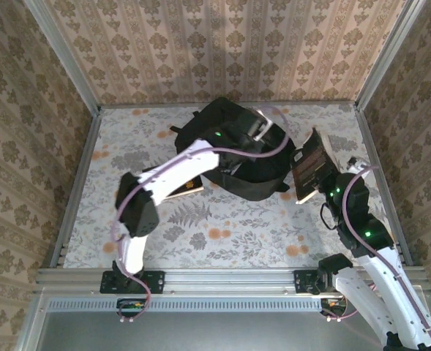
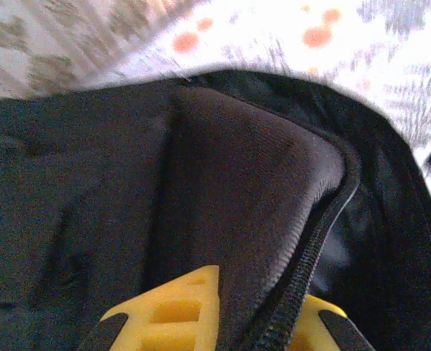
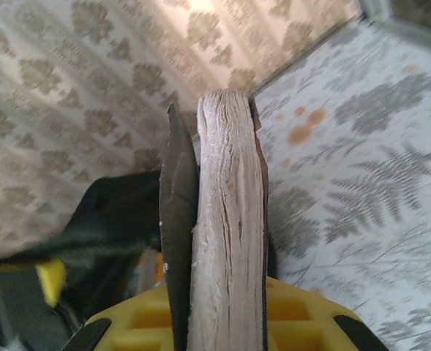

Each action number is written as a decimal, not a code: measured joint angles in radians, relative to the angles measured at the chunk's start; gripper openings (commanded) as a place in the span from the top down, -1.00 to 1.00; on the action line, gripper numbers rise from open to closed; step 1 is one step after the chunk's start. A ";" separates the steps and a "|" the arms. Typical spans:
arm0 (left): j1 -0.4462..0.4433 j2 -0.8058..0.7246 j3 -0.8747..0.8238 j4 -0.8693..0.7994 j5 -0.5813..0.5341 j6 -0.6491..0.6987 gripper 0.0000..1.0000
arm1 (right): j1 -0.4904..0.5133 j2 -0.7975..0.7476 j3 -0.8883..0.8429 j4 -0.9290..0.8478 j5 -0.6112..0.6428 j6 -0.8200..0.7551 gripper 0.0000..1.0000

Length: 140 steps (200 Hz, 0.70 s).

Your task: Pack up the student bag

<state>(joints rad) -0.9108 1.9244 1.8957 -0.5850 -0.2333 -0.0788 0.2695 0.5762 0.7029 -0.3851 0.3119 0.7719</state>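
The soft black student bag [image 1: 252,179] lay far-centre on the desk [image 1: 200,234], its zip rim [image 2: 325,227], seemingly the best hold, pinched by the closed left claw [image 2: 263,322]; the right claw [image 3: 226,318] clamped a book [image 3: 228,219].

A book [image 3: 230,219] stands edge-on, pages showing, clamped between the yellow right fingers [image 3: 306,322]; the student bag [image 3: 120,212] lies left of the book, patterned desk [image 3: 361,183] right.

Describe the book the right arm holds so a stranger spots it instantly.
Find the big black student bag far back on the table. Just right of it, the right gripper clamps a dark-covered book. The other book lies flat, left of the bag.
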 measured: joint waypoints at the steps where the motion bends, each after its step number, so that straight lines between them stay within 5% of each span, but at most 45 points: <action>1: 0.002 -0.005 -0.002 0.000 0.002 -0.001 1.00 | 0.000 0.001 0.000 0.001 -0.004 0.001 1.00; 33: 0.083 -0.164 -0.043 -0.020 0.040 -0.027 1.00 | -0.019 0.047 -0.032 0.062 -0.211 0.113 1.00; 80: 0.087 -0.229 -0.118 -0.047 0.100 -0.035 1.00 | -0.029 0.165 -0.158 0.272 -0.513 0.369 1.00; 140: 0.088 -0.285 -0.228 -0.012 0.185 -0.082 1.00 | -0.029 0.250 -0.256 0.506 -0.649 0.605 1.00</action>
<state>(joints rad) -0.8230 1.6390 1.6676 -0.5968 -0.0479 -0.1612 0.2401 0.8261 0.4473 0.1211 -0.3367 1.3773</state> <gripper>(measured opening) 0.072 0.162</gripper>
